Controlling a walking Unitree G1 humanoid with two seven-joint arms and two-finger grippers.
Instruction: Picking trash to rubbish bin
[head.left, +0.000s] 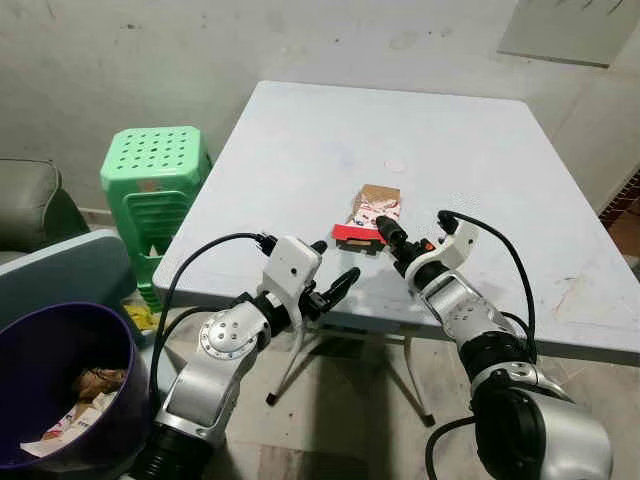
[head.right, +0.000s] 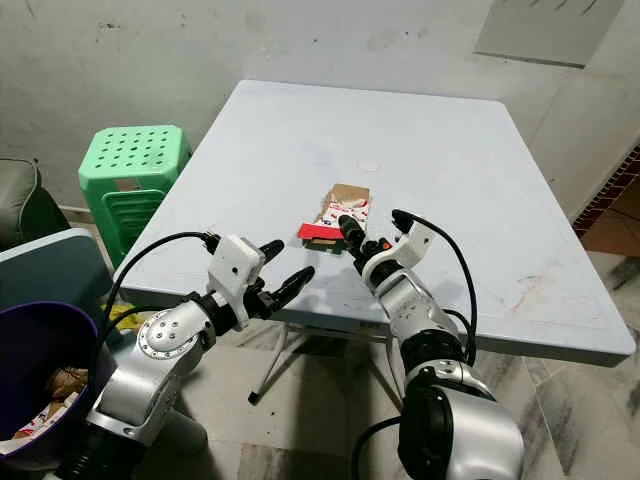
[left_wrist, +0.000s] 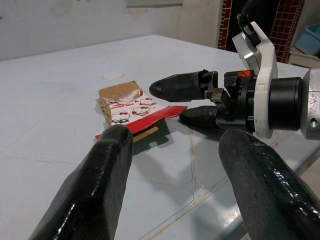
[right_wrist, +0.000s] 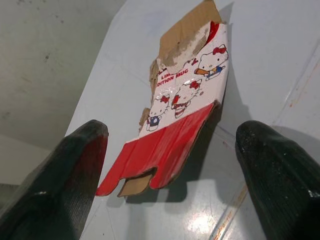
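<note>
A flattened red and white cardboard box (head.left: 372, 212) printed with cartoon cats lies on the pale table (head.left: 470, 150) near its front edge. My right gripper (head.left: 392, 245) is open at the box's near red end, and the box (right_wrist: 180, 115) lies between and just ahead of its spread fingers. My left gripper (head.left: 335, 265) is also open. It hovers at the table's front edge, a little left of the box (left_wrist: 131, 107) and pointing toward it, with nothing between its fingers (left_wrist: 100, 185).
A purple rubbish bin (head.left: 40, 350) with paper scraps inside stands on the floor at my lower left. A green plastic stool (head.left: 155, 165) stands left of the table, with a grey-blue object in front of it and a dark seat to its left.
</note>
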